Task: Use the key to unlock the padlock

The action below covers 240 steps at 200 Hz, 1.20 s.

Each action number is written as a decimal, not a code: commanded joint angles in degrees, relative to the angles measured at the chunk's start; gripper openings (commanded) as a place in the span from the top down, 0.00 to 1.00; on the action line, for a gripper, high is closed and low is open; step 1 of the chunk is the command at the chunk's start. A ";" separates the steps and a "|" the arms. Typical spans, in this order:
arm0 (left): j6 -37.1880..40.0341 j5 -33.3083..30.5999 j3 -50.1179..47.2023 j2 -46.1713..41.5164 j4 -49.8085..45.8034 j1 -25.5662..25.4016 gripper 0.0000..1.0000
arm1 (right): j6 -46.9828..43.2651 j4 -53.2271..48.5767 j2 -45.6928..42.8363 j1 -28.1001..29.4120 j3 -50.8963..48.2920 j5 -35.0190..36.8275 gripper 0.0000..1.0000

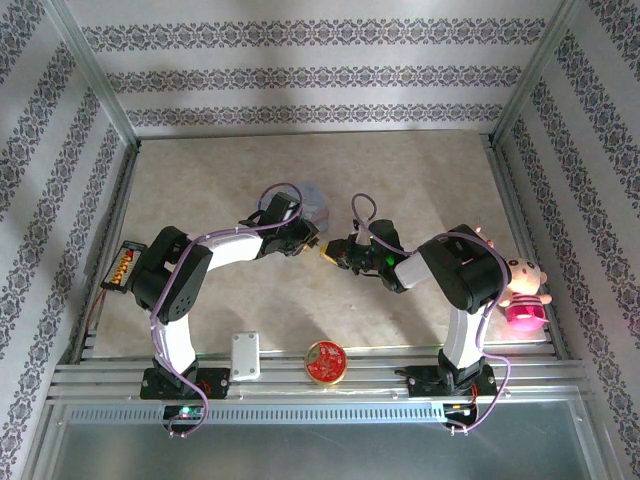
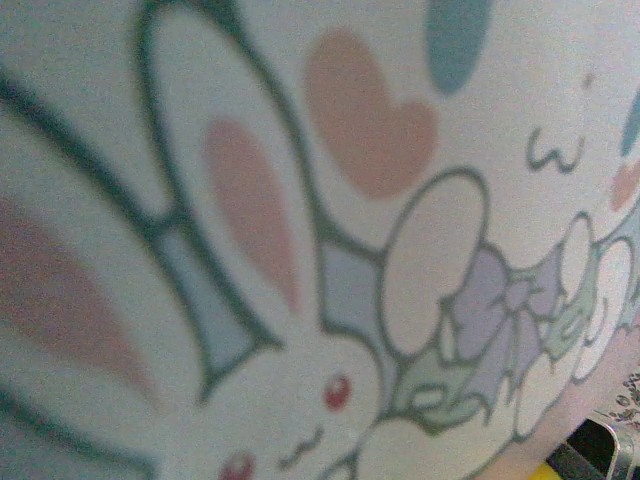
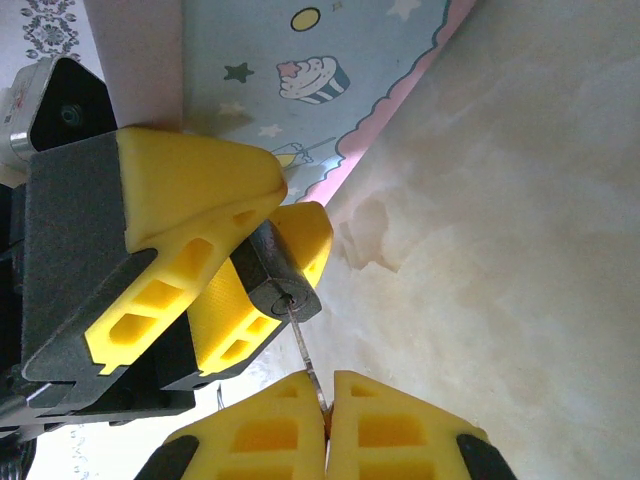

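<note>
The left gripper (image 1: 312, 243) clamps the padlock (image 3: 278, 280) off the table (image 3: 520, 250), keyhole face turned toward five o'clock, apparently to brace the body against twisting. The key (image 3: 303, 350) comes up from six o'clock with its tip at the keyhole. Its bow is pinched in the right gripper (image 3: 327, 410), whose jaws are clenched for turning. The tin (image 3: 330, 60) lies behind at twelve o'clock.
</note>
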 commanded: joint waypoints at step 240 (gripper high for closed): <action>-2.54 9.68 1.79 0.16 -2.13 -1.05 1.00 | 11.69 18.48 9.79 -5.00 0.35 -6.84 1.00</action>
